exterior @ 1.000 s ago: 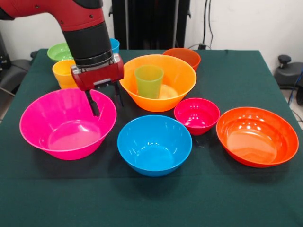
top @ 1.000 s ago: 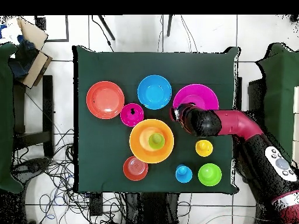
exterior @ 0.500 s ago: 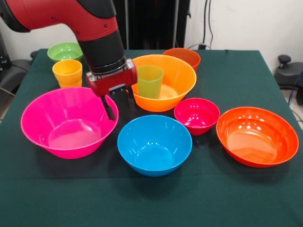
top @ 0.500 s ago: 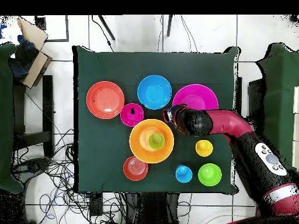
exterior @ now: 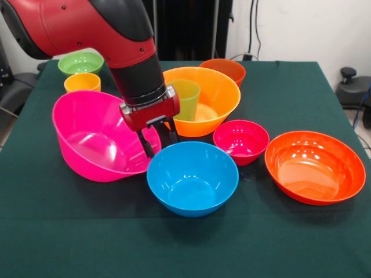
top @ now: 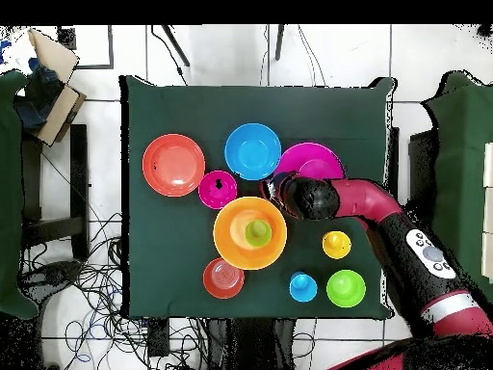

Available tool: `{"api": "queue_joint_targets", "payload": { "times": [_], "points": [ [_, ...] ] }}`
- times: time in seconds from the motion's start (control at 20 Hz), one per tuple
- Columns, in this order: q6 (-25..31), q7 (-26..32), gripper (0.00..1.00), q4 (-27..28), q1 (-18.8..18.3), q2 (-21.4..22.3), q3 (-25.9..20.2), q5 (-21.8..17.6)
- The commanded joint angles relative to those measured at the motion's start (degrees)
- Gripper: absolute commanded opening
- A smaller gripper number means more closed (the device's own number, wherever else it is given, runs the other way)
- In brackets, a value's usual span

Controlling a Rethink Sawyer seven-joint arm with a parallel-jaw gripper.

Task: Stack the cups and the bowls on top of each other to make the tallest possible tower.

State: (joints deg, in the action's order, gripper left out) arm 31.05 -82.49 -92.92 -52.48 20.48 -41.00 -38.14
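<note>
We are seeing the pincer (exterior: 157, 141) open astride the right rim of the pink bowl (exterior: 93, 139), one dark finger inside the wall and the other outside, and the bowl is tilting, its far-left side raised and its straddled edge leaning against the blue bowl (exterior: 192, 178). The pink bowl is glossy, round and deep, with a smooth flared wall catching highlights. We are finding no pile yet: the only nesting is the green cup (exterior: 184, 98), a smooth translucent tumbler, standing upright inside the big orange bowl (exterior: 217, 95) at the middle of the bench (exterior: 278, 243), which is covered in a dark green cloth. Just beside it, the small magenta bowl (exterior: 241, 141) is sitting between the blue bowl and the wide red-orange bowl (exterior: 315, 167). Behind the orange bowl an orange-red bowl (exterior: 229, 68) is peeking out. At the far left, the yellow cup (exterior: 82, 82) and a small green bowl (exterior: 80, 62) are standing apart. Overhead, a blue cup (top: 303, 286) is standing beside that green bowl.
</note>
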Motion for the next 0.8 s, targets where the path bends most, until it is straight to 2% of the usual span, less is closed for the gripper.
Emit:
{"api": "queue_joint_targets", "payload": {
  "times": [0.05,0.45,0.8],
  "points": [
    [-1.3,2.75,1.0,3.17,0.07,-2.04,3.42,-3.53],
    [2.14,6.59,1.0,0.19,-2.42,1.42,0.72,-2.22],
    [4.61,10.79,1.0,0.46,-3.26,1.3,-1.56,-2.06]
  ]
}}
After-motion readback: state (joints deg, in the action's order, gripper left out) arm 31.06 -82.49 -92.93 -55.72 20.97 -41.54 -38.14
